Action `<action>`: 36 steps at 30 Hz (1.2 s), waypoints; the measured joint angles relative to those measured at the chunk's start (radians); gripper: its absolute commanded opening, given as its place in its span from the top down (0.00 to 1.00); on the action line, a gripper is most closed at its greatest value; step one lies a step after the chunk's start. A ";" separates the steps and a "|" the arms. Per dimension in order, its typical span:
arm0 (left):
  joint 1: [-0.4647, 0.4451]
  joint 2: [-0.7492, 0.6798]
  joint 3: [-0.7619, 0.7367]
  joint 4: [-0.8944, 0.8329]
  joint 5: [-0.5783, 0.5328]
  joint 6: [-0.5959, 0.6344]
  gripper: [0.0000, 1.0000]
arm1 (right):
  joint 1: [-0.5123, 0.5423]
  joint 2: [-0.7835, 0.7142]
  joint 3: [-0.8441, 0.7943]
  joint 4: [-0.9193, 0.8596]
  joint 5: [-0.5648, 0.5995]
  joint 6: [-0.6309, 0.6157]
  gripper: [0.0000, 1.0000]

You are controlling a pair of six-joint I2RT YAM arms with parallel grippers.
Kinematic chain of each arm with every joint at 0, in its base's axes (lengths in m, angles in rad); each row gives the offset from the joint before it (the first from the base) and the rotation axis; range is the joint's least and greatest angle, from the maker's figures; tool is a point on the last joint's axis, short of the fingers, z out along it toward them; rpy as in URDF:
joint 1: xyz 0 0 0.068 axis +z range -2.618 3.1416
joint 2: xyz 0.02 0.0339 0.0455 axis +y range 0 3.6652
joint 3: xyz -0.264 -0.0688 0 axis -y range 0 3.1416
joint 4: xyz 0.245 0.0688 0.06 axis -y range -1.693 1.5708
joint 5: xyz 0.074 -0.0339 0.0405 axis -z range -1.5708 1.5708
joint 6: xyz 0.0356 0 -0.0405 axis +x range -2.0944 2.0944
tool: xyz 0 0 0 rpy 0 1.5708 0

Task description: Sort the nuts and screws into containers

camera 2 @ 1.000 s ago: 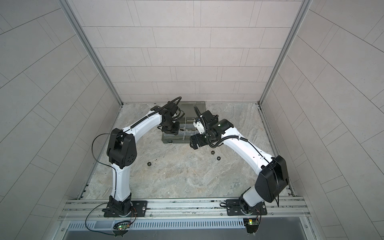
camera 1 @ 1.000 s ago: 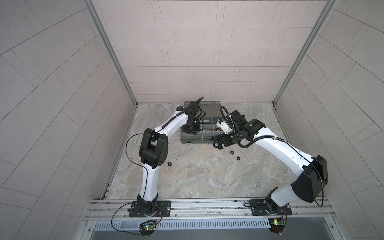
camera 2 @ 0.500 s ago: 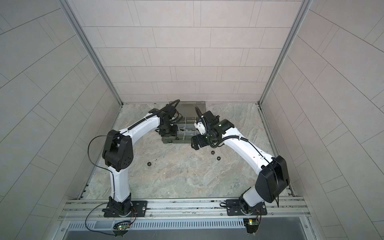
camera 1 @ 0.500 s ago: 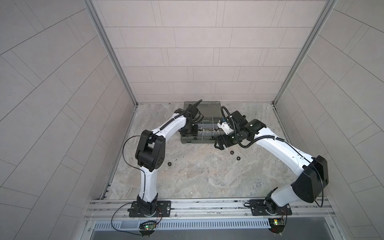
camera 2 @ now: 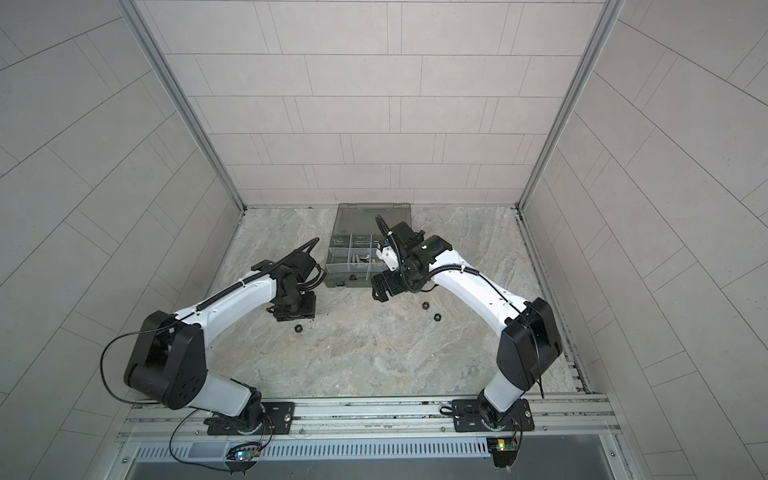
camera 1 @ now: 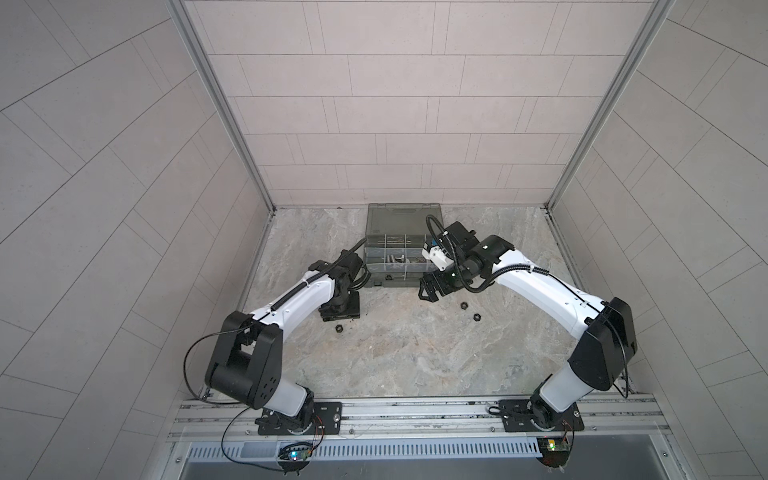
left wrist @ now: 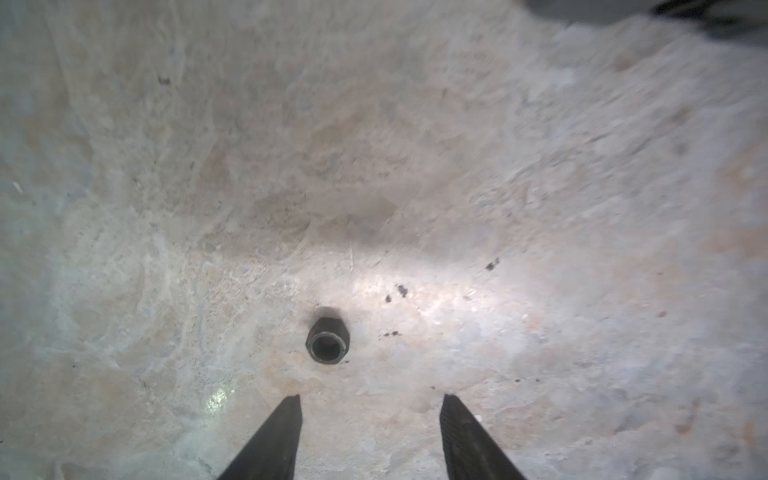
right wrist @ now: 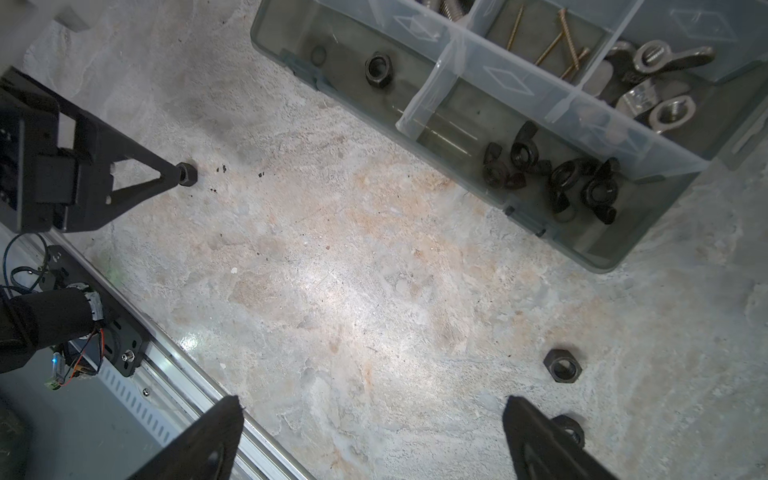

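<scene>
One black hex nut lies on the grey-beige desk at 8 o'clock, just beyond the left fingers, which are parted and empty. Two more nuts lie at 3 o'clock by the right fingers, spread wide and empty. The open grey-green case sits at 12 o'clock against pale tiled walls. Only the right wrist view shows black wing nuts, silver wing nuts and brass screws in separate compartments.

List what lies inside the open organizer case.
In the right wrist view, the organizer case holds, in separate compartments, one black hex nut, black wing nuts, thin brass-coloured screws and silver nuts. Farther compartments are cut off; in both top views the right arm covers one end.
</scene>
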 measured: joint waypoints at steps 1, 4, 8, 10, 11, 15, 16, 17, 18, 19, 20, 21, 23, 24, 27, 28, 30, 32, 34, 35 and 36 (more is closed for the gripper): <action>0.003 -0.001 -0.018 0.006 0.000 -0.006 0.41 | 0.001 0.000 0.000 -0.002 -0.001 0.000 0.01; 0.023 0.000 -0.068 0.036 0.000 -0.017 0.41 | 0.004 0.000 0.000 -0.007 -0.003 0.000 0.01; 0.045 0.004 -0.097 0.071 0.001 -0.026 0.41 | 0.004 0.000 0.000 -0.012 -0.002 0.000 0.01; 0.055 0.013 -0.098 0.089 0.002 -0.027 0.41 | 0.004 0.000 0.000 -0.013 0.000 0.000 0.01; 0.061 0.020 -0.098 0.099 0.004 -0.027 0.41 | 0.004 0.000 0.000 -0.014 0.002 0.000 0.01; 0.082 0.058 -0.103 0.144 0.019 -0.027 0.45 | 0.004 -0.001 0.000 -0.017 0.006 0.000 0.01; 0.084 0.066 -0.105 0.151 0.023 -0.026 0.46 | 0.004 -0.001 0.000 -0.018 0.009 0.000 0.01; 0.089 0.074 -0.105 0.157 0.028 -0.025 0.46 | 0.004 -0.002 0.000 -0.019 0.010 0.000 0.01; 0.089 0.082 -0.105 0.163 0.032 -0.025 0.47 | 0.004 -0.004 0.000 -0.021 0.014 0.000 0.01; 0.089 0.087 -0.105 0.167 0.035 -0.025 0.47 | 0.004 -0.005 0.000 -0.023 0.017 0.000 0.01; 0.089 0.090 -0.105 0.172 0.039 -0.024 0.47 | 0.004 -0.006 0.000 -0.025 0.021 0.000 0.01; 0.090 0.091 -0.105 0.174 0.041 -0.024 0.48 | 0.004 -0.006 0.000 -0.026 0.024 0.000 0.01; 0.092 0.091 -0.105 0.174 0.044 -0.024 0.48 | 0.004 -0.006 0.000 -0.029 0.027 0.000 0.01; 0.092 0.091 -0.105 0.174 0.046 -0.024 0.48 | 0.004 -0.006 0.000 -0.031 0.029 0.000 0.01; 0.092 0.091 -0.106 0.174 0.048 -0.025 0.49 | 0.004 -0.006 0.000 -0.033 0.032 0.000 0.01; 0.092 0.090 -0.108 0.173 0.050 -0.027 0.49 | 0.004 -0.006 0.000 -0.033 0.034 0.000 0.01; 0.092 0.083 -0.118 0.173 0.053 -0.032 0.50 | 0.004 -0.006 0.000 -0.034 0.036 0.000 0.01; 0.092 0.069 -0.134 0.172 0.055 -0.036 0.50 | 0.004 -0.006 0.000 -0.034 0.036 0.000 0.01; 0.092 0.055 -0.149 0.171 0.055 -0.039 0.50 | 0.004 -0.006 0.000 -0.035 0.035 0.000 0.01; 0.092 0.051 -0.154 0.171 0.054 -0.039 0.50 | 0.004 -0.006 0.000 -0.035 0.035 0.000 0.01; 0.092 0.050 -0.156 0.170 0.053 -0.039 0.51 | 0.004 -0.006 0.000 -0.035 0.035 0.000 0.01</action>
